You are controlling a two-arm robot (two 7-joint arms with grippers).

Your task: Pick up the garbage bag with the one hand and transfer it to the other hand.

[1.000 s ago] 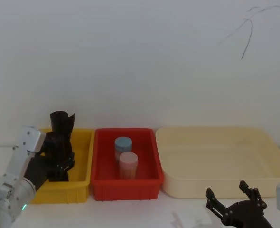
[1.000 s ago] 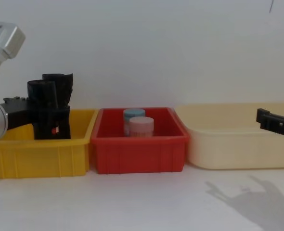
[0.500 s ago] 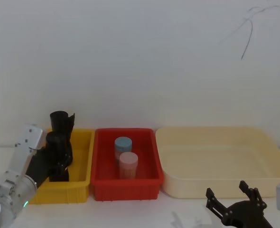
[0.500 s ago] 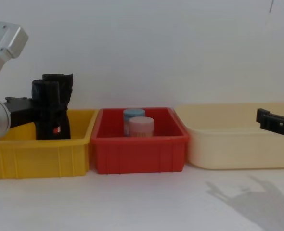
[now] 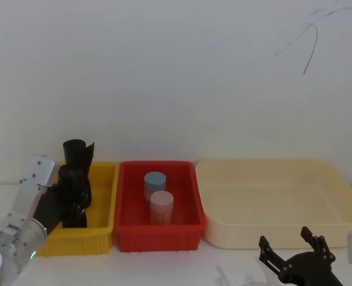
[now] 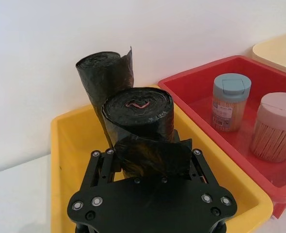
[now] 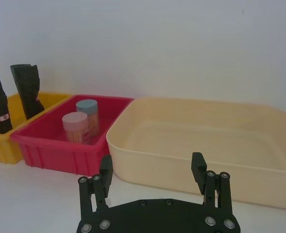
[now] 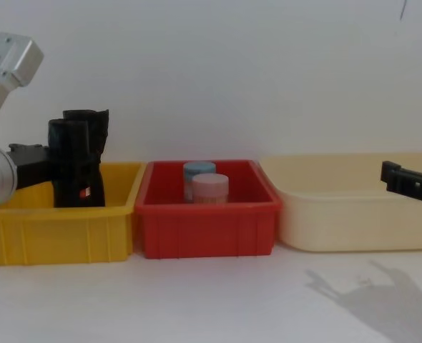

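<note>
Since a second ago the left gripper (image 6: 145, 153) has carried the garbage bag (image 6: 139, 104) slightly toward the red bin (image 8: 207, 229) and set it more upright; over the last half second almost nothing shifts. The roll stands on end in the yellow bin (image 8: 61, 232), just in front of the taller ruffled bundle (image 6: 104, 73), with the left gripper's fingers pressed against its two sides in what looks like a firm clasp. Whether its base has left the bin floor I cannot tell.

I judge the pick-up to be under way, with the hand-over not yet begun. The next move calls for lifting the roll straight up, clear of the yellow wall and the neighbouring bundle, then bringing it across to the middle.

The right gripper (image 5: 289, 244) waits low at the front right, fingers spread wide, well apart from the roll. Between the two lie the red bin, holding a blue-lidded jar (image 5: 155, 182) and a pink-lidded jar (image 5: 161, 205), and the cream tray (image 8: 354, 221), so the path should pass above or in front of them.
</note>
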